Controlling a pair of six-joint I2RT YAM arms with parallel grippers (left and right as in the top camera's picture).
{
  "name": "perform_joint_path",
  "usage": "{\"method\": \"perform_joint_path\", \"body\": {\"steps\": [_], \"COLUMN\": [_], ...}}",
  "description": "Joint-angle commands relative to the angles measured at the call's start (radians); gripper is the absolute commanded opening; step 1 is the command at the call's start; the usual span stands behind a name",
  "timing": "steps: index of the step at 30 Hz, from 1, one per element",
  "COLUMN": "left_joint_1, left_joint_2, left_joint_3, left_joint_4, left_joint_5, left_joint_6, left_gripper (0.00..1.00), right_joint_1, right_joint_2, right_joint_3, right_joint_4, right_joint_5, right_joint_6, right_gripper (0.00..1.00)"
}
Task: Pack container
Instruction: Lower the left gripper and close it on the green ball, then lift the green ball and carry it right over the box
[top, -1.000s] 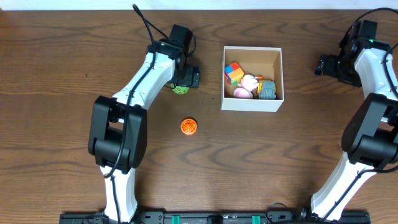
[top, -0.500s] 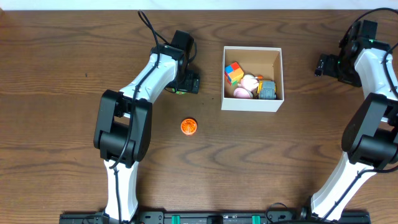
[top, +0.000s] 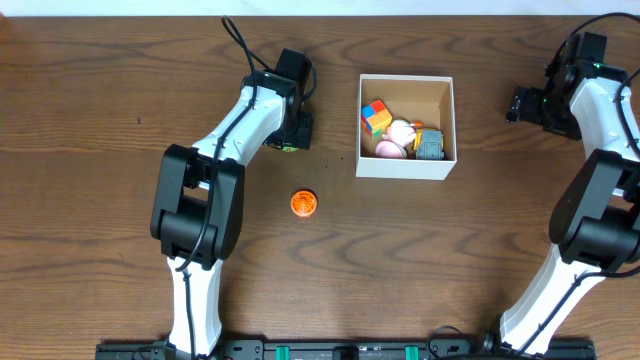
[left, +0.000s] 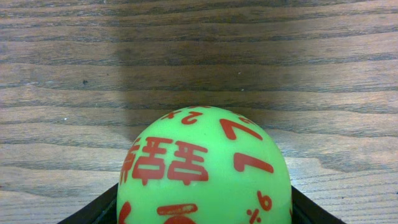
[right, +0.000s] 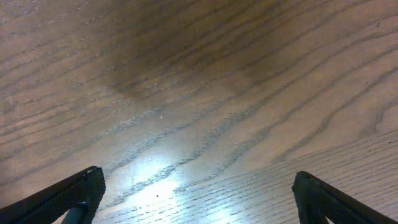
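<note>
The container (top: 405, 167), a white-walled cardboard box with a brown inside, stands right of the table's middle. It holds a multicoloured cube (top: 375, 117), pink toys (top: 391, 148) and a grey-blue toy (top: 430, 144). My left gripper (top: 293, 135) is left of the box, shut on a green ball with red marks (left: 205, 171). The ball fills the space between the black fingers in the left wrist view and only its edge shows from overhead (top: 287, 147). My right gripper (top: 519, 104) is open and empty over bare wood right of the box, with its fingertips (right: 199, 202) wide apart.
An orange round toy (top: 304, 203) lies on the wood in front of my left gripper, apart from the box. The left arm stretches from the front left, the right arm along the right edge.
The left gripper's fingers have drawn in around the green ball, which is now mostly hidden under the gripper from overhead. The right arm, box and orange toy have not moved.
</note>
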Motion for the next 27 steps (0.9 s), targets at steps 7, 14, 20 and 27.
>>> {"method": "perform_joint_path", "body": {"steps": [7, 14, 20, 27], "left_joint_1": [0.003, -0.070, -0.235, -0.391], "left_joint_2": [-0.074, -0.247, -0.334, -0.292], "left_joint_3": [0.051, 0.062, 0.062, 0.062], "left_joint_4": [-0.018, 0.013, 0.146, 0.307], "left_joint_5": [-0.016, -0.008, -0.008, -0.009], "left_joint_6": [0.003, 0.003, 0.002, 0.003], "left_gripper": [0.61, 0.61, 0.61, 0.61], "right_joint_1": [-0.004, -0.004, -0.004, -0.004], "right_joint_2": [0.002, 0.002, 0.002, 0.002], "right_joint_3": [-0.005, -0.005, -0.005, -0.005], "right_joint_4": [0.000, 0.000, 0.000, 0.000], "right_joint_5": [0.000, 0.000, 0.000, 0.000], "right_joint_6": [0.016, 0.016, 0.016, 0.016], "right_gripper": [0.99, 0.99, 0.99, 0.99]}}
